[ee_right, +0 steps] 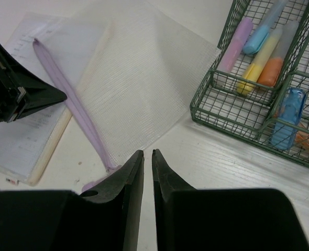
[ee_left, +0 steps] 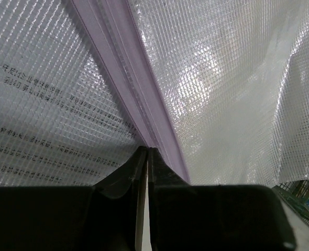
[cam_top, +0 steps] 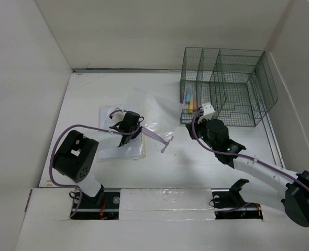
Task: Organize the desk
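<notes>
The white desk (cam_top: 196, 162) holds a clear mesh pouch (cam_top: 149, 112) with a purple zipper strip (ee_left: 139, 99), lying partly over a printed notebook (cam_top: 115, 149). My left gripper (cam_top: 133, 121) is over the notebook, and its jaws (ee_left: 146, 150) are shut on the pouch's purple zipper edge. The pouch (ee_right: 139, 78) and the left gripper (ee_right: 18, 94) also show in the right wrist view. My right gripper (cam_top: 206, 111) hovers by the front left corner of the green wire organizer (cam_top: 233, 86). Its jaws (ee_right: 147, 152) are shut and empty, well above the desk near the pouch's corner.
The organizer (ee_right: 222, 112) stands at the back right and holds several coloured highlighters (ee_right: 256, 57) in its front left bin and a blue item (ee_right: 288, 117) in the bin beside it. White wall panels surround the desk. The purple zipper's end (cam_top: 166, 145) trails onto the tabletop.
</notes>
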Controlling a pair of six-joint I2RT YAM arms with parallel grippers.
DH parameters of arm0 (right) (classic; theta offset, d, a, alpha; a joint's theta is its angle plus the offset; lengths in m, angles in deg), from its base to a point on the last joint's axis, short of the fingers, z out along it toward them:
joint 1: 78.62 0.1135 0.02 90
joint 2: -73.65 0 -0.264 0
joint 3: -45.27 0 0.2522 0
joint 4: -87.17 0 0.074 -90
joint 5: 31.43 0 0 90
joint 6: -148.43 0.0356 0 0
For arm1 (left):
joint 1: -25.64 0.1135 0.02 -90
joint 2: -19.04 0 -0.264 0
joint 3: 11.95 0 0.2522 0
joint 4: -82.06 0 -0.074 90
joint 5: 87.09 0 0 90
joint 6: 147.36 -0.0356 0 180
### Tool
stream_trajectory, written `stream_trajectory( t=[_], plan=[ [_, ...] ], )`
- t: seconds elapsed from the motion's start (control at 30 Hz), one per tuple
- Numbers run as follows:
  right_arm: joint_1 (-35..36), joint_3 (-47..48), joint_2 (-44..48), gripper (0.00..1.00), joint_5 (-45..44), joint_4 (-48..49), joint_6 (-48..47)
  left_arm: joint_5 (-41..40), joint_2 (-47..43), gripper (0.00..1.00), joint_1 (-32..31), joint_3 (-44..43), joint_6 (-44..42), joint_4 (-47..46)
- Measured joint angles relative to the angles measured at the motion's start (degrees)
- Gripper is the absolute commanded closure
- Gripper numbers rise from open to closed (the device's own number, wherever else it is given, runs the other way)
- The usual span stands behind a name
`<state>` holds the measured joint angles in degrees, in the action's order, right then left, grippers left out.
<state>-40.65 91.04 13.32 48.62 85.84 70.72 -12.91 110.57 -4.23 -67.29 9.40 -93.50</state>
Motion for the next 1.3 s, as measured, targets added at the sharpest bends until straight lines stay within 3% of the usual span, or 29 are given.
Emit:
stream_trajectory(
  t=[0.23,0.43,0.57,0.73,0.87,1.03,1.13,1.23,1.27,1.3],
  plan=[
    [0.59,0.0,-1.07,0.78,0.98,0.02,-0.02,-1.01,-3.08,1.0,0.0,2.78,-1.9,-0.81],
    [2.01,0.15,-4.52,0.52,3.54,1.38,-0.98,-1.66,-6.71,1.0,0.0,3.69,-2.8,-1.18],
    [4.66,4.22,-13.81,0.37,8.39,1.44,-2.93,-1.64,-8.74,1.0,0.0,5.16,-3.04,-1.55],
    [8.72,11.39,-26.95,0.27,13.16,0.87,-5.49,-0.98,-9.66,1.0,0.0,6.51,-3.3,-1.86],
    [11.23,13.0,-31.85,0.21,13.68,0.76,-7.23,0.35,-10.32,1.0,0.0,6.78,-3.54,-2.29],
    [11.58,14.69,-35.1,0.23,12.63,0.46,-8.55,2.47,-13.7,1.0,0.0,7.5,-4.35,-2.67],
    [11.56,14.78,-35.45,0.31,10.93,0.48,-8.94,3.52,-17.0,1.0,0.0,8.24,-4.85,-3.21],
    [11.56,14.78,-35.45,0.49,8.94,0.96,-9.11,4.04,-19.61,1.0,0.0,8.92,-5.22,-3.21],
    [11.56,14.78,-35.45,0.64,8.39,1.05,-9.09,4.35,-20.22,1.0,0.0,9.14,-5.33,-3.21],
    [11.56,14.78,-35.47,0.7,7.89,1.09,-9.25,4.66,-20.65,1.0,0.0,9.31,-5.44,-3.17]
  ],
)
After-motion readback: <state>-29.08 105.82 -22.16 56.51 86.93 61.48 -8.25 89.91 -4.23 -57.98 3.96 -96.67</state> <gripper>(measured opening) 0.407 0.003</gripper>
